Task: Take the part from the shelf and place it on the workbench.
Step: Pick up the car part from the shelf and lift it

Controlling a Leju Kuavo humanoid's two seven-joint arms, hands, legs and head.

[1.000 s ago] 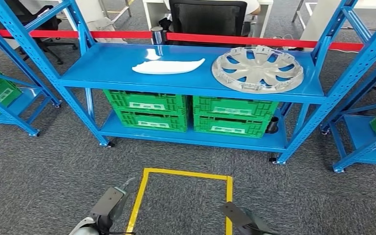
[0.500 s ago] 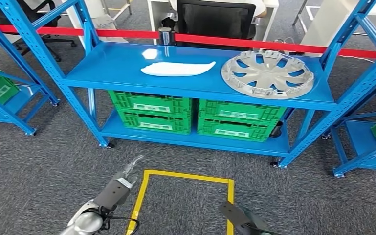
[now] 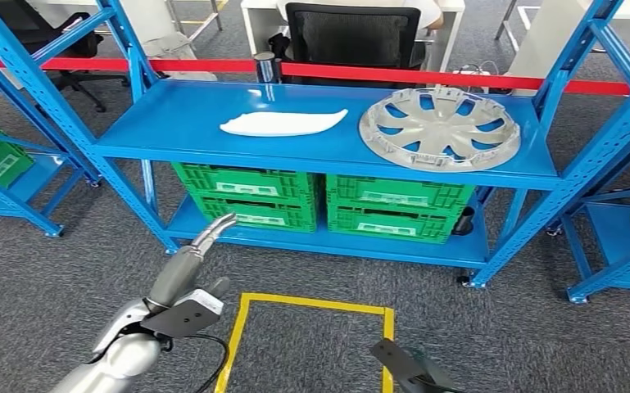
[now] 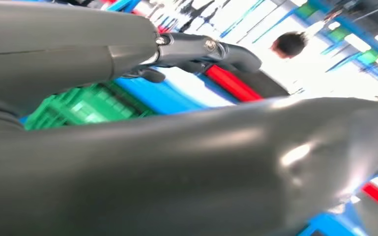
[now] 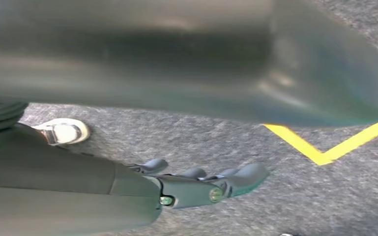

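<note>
Your part is not yet named by anything on the shelf (image 3: 172, 143), so treat the white trim piece (image 3: 283, 123) as the likely one: it lies flat on the shelf's top deck, left of the hubcap (image 3: 436, 127) and with its tip close to it. The green crates (image 3: 246, 193) sit under that deck.

The trim looks like thin moulded plastic, long and tapering to a point toward the hubcap. Expect it to be light, fairly stiff along its length but able to flex and twist if held by one tip. Its glossy skin will likely be slippery on a smooth painted deck, so it may skate away when you push down on it. Take it near the broad middle, pinching across the narrow width, not at the pointed end.

If the hubcap is the target instead, it is wider, rigid and openwork; the rim or a spoke gives a better hold, and one hand may struggle with it.

Your left hand (image 3: 201, 246) is raised in front of the crates, below the deck, fingers extended and apart, holding nothing. Your right hand (image 5: 201, 184) hangs low over the grey carpet by the yellow floor tape (image 3: 311, 293), fingers loosely spread, holding nothing.
</note>
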